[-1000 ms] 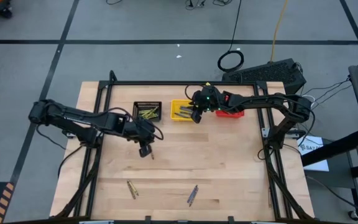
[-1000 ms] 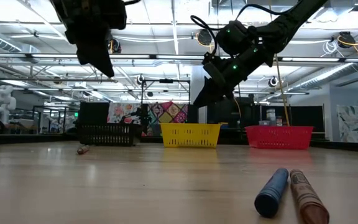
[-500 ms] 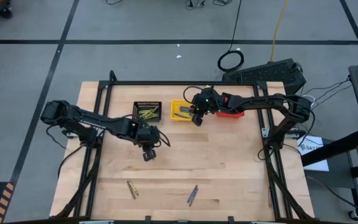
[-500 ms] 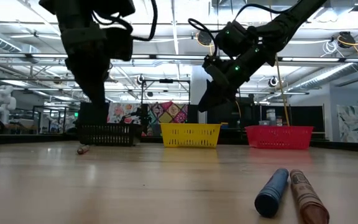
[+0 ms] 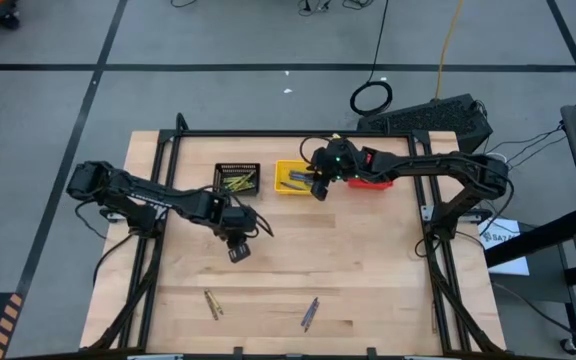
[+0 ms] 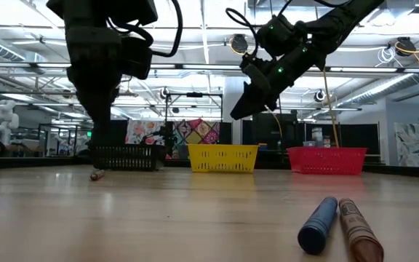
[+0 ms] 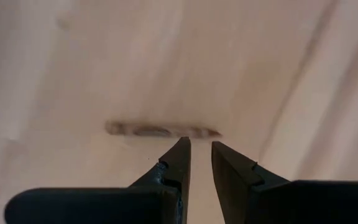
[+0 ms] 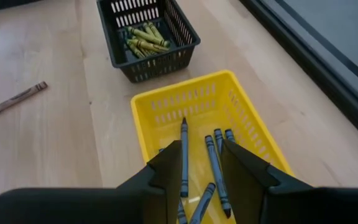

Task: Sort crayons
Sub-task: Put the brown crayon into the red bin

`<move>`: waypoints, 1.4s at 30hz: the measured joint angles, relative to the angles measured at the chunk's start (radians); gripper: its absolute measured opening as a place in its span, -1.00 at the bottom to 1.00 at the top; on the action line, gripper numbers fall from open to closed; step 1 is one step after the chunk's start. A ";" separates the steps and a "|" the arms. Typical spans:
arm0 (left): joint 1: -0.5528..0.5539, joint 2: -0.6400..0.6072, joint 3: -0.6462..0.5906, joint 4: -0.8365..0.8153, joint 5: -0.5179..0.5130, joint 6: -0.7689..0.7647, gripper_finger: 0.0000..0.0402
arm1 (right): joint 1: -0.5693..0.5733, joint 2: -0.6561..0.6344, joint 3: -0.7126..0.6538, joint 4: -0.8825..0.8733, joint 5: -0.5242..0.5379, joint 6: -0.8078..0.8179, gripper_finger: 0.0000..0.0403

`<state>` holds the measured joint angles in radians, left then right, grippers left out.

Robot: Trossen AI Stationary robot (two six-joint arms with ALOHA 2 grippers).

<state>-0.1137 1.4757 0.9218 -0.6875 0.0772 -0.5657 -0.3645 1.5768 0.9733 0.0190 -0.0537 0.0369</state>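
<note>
My left gripper (image 7: pixel 199 143) points steeply down over the table's middle left (image 5: pixel 238 250), open by a narrow gap. A brownish-red crayon (image 7: pixel 163 131) lies flat on the wood just past its fingertips, crosswise to them; its end shows in the low view (image 6: pixel 97 175). My right gripper (image 8: pixel 201 149) hangs open above the yellow basket (image 8: pixel 247 118), at the far middle (image 5: pixel 318 185). Several blue crayons (image 8: pixel 215 168) lie in that basket. The black basket (image 8: pixel 185 43) holds olive-yellow crayons (image 8: pixel 143 37).
A red basket (image 5: pixel 370 180) stands right of the yellow one, under the right arm. Near the front edge lie an olive crayon (image 5: pixel 211 304) and a blue and a brownish crayon side by side (image 5: pixel 310 314) (image 6: pixel 318 225). A black frame rims the table.
My left gripper has come down toward the table and tipped to point more steeply down, and now stands over the brownish-red crayon. Its finger gap looks the same.
</note>
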 joint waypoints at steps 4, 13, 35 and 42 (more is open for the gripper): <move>-0.001 0.000 0.000 -0.003 0.094 -0.036 -0.66 | 0.000 -0.002 0.000 -0.010 0.000 0.005 -0.51; -0.096 0.000 0.000 -0.045 0.040 -0.424 -0.66 | 0.006 -0.002 0.000 -0.077 0.000 0.017 -0.51; -0.353 0.000 0.000 0.098 -0.294 -0.656 -0.66 | 0.006 -0.002 0.011 -0.136 -0.002 0.082 -0.51; -0.304 0.000 0.001 0.207 -0.273 -0.638 -0.66 | 0.006 -0.002 0.047 -0.136 -0.002 0.056 -0.51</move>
<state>-0.4178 1.4754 0.9226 -0.4806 -0.1954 -1.2037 -0.3580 1.5745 1.0205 -0.1171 -0.0555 0.0930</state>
